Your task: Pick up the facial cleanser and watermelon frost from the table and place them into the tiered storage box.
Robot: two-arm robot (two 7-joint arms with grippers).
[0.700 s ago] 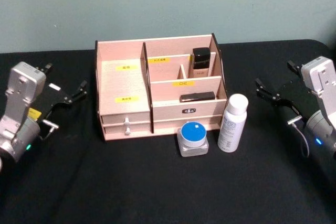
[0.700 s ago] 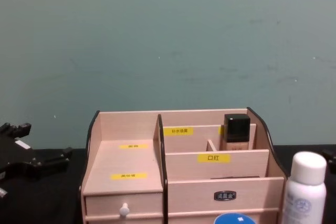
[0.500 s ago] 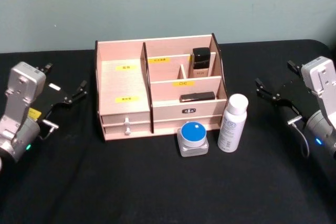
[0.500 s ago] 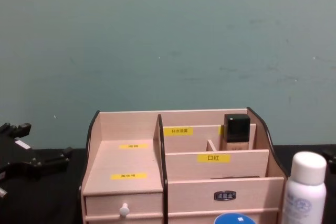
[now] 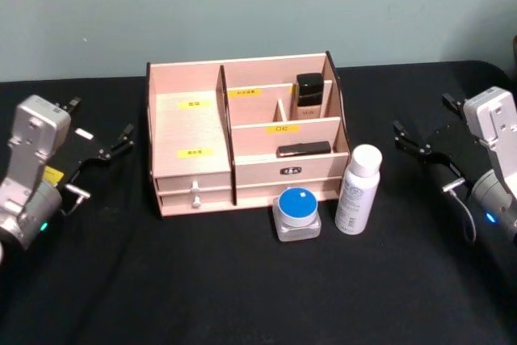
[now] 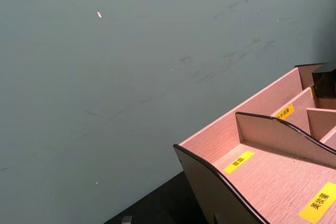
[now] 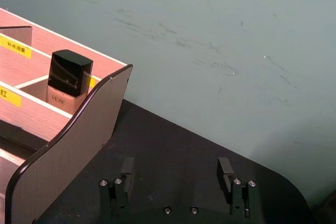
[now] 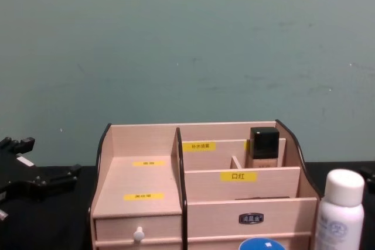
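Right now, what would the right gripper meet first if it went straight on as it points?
Likely nothing near: the open right gripper aims beside the box, over bare table towards the wall, though depth is unclear.

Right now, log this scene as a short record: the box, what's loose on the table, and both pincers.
box: wooden, stepped, on the black table
inside it: dark-capped bottle, back right compartment; dark flat item, one tier lower
white bottle: upright on the table at the box's front right corner
blue-lidded jar: before the box, left of the white bottle, apart from it
left pincer: open, empty, left of the box
right pincer: open, empty, right of the box
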